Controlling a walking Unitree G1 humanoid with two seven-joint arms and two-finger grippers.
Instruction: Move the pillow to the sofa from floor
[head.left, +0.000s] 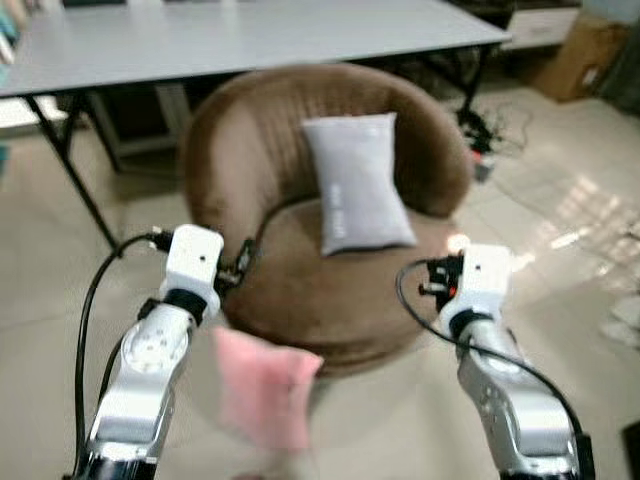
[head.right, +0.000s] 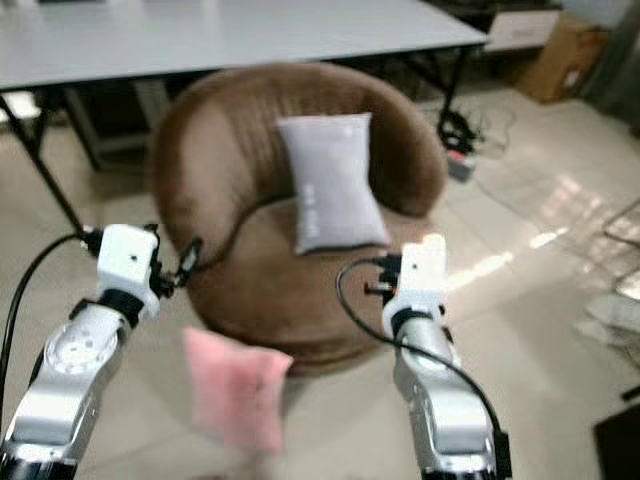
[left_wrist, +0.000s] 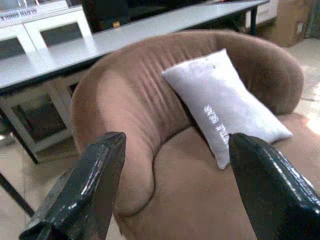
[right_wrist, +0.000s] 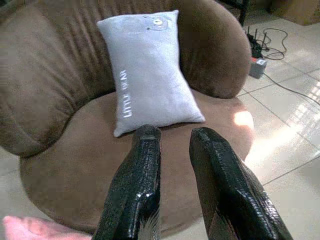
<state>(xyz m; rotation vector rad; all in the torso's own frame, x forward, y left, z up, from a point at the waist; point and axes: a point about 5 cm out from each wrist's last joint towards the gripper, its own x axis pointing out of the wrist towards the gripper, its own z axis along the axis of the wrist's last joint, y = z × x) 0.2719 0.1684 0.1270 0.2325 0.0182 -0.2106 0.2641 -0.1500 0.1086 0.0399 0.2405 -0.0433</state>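
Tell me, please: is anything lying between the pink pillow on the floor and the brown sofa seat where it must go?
Nothing visible blocks the way. The pink pillow lies on the floor against the front of the brown sofa. A grey pillow leans on the backrest, but the front of the seat is bare.

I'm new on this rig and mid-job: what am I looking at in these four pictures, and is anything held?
The two upper pictures come from the robot's head, looking down past its two silver arms. The other two look along each gripper's black fingers. Ahead is a round brown sofa with a grey pillow leaning against its back, and a long grey table behind. A pink pillow, blurred, is on the tiled floor in front of the sofa, between the arms. The left gripper is open wide, facing the sofa. The right gripper has a narrow gap between its fingers. Neither holds anything.
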